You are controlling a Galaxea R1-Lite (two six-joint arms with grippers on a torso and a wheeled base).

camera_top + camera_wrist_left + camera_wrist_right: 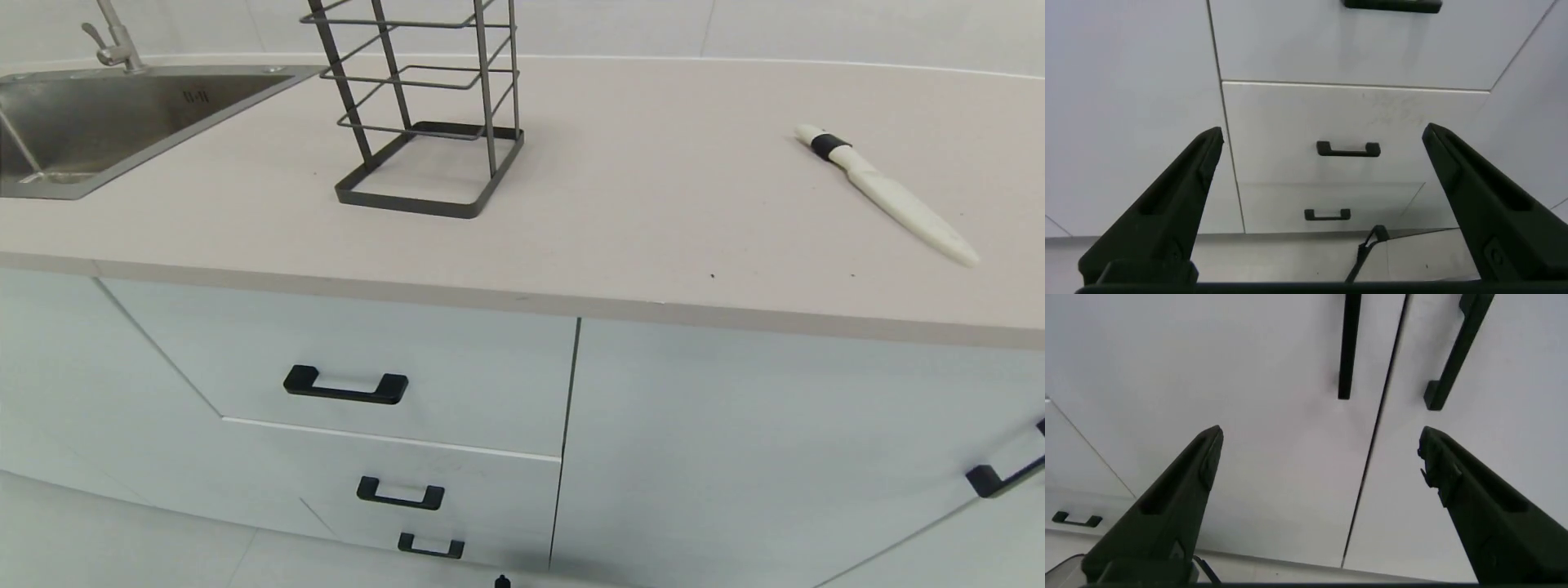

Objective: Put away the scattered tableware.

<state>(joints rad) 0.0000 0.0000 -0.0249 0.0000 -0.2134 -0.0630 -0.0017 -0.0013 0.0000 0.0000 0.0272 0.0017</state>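
A single cream knife with a black band round its handle is lying flat on the desk, far out on the robot's right, its tip pointing toward the front edge. It is lying loose and well apart from everything else, which is likely why it counts as scattered. It is the only piece of tableware I am seeing. Well to its left, one wire rack is standing upright and holding nothing, so I am taking it for the place where the knife belongs. Beyond the rack, at the far left corner, one steel sink is sitting sunk into the desk with one faucet behind it. Below the desk, three black drawer handles are stacking down the cabinet front, and a fourth handle is showing at the right edge. The left gripper is hanging low before those drawers, its jaws standing wide apart and gripping nothing. The right gripper is facing two cabinet doors with two long bar handles, jaws likewise spread and bare. Both arms seem to be waiting below desk level, so the pickup is not yet begun.
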